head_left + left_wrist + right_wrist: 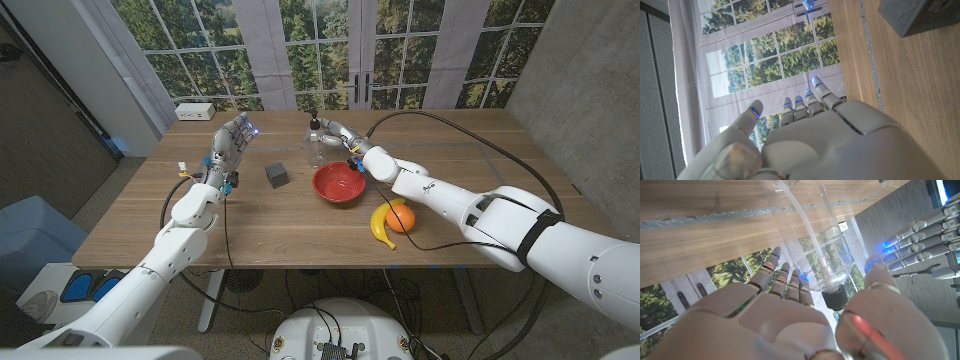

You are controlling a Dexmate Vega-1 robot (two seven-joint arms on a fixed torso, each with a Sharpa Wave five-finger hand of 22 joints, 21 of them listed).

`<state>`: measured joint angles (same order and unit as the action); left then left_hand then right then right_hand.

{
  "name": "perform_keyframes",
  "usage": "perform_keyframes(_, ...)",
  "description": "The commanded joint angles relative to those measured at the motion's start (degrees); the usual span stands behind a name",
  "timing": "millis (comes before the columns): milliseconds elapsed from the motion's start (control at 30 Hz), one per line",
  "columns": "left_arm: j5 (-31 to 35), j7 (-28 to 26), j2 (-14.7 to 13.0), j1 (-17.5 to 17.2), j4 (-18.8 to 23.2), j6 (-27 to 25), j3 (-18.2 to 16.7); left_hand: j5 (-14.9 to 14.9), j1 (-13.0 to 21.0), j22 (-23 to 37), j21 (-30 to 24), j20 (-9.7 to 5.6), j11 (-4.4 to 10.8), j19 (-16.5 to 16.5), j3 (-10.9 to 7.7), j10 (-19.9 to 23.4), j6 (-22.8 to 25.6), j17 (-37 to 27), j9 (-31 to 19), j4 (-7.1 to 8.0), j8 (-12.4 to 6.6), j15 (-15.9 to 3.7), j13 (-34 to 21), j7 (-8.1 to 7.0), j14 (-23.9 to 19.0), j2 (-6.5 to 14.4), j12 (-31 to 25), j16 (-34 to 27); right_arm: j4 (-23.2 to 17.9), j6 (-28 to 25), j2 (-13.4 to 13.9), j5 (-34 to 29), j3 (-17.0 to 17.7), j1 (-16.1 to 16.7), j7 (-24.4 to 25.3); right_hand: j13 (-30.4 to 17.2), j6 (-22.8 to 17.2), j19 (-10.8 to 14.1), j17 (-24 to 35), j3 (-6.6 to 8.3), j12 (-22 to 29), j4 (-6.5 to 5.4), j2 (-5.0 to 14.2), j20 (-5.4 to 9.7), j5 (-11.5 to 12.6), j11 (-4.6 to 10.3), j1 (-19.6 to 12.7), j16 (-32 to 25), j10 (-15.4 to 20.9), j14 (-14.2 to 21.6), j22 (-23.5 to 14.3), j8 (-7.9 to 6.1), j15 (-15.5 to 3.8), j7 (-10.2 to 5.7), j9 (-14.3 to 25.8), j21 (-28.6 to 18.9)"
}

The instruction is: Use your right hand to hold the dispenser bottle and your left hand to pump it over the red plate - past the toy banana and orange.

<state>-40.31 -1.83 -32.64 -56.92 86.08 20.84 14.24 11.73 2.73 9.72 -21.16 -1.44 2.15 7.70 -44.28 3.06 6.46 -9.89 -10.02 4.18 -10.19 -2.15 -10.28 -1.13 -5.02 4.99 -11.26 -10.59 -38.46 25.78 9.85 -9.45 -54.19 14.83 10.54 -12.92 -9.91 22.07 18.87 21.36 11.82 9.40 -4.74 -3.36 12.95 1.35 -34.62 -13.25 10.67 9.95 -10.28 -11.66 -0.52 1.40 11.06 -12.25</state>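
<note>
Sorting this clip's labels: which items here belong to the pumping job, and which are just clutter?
Job: dispenser bottle, red bowl, toy banana, orange, right hand, left hand.
Clutter: dark grey block, white box.

You've got a wooden surface (270, 225) w/ bottle (316, 140), red bowl (338, 184), gray block (277, 175), banana (380, 228), orange (401, 217), white box (195, 112).

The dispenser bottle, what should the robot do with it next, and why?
Probably close the right hand around the dispenser bottle. The right wrist view shows its fingers open around the clear bottle, not plainly gripping. The left hand hovers open, away from the pump, and the bottle stands behind the red bowl, not over it.
</note>
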Motion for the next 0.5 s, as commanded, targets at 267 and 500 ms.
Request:
perform_keyframes(267, 0.1, -0.8, -0.7, -1.5, 1.7, 0.0, -0.7, -0.2, -0.6, 0.2, 0.4, -0.03, -0.05, 0.8, -0.43, 0.5, 0.5, -0.1, -0.1, -0.14, -0.34, -1.13, -0.1, -0.03, -0.5, 3.7, 0.1, 0.1, 1.8, 0.2, -1.4, -0.7, -1.1, -0.5, 2.3, -1.4, -9.3, 8.1, 2.2, 1.3, 3.7, -0.19, 4.86, 3.24, -1.0, 2.26, -8.3, -6.0, 10.1, 10.3, -1.1, -3.43, -5.25, -3.45, 0.5, -3.4)
perform_keyframes(500, 0.0, -0.4, -0.6, -1.4, 1.5, 0.1, -0.7, -0.2, -0.6, 0.2, 0.6, -0.01, -0.08, 0.8, -0.46, 0.4, 0.6, -0.1, -0.1, -0.16, -0.35, -1.11, -0.1, -0.11, -0.5, 3.7, 0.1, 0.1, 0.5, -0.8, -1.2, -1.7, -1.2, 0.0, 4.9, -4.5, -18.4, 11.7, 8.4, -0.04, 7.3, -0.01, 9.13, 5.39, -2.9, 4.58, -12.0, -14.9, 18.3, 19.6, -2.4, -6.38, -10.51, -5.21, 0.9, -6.5)
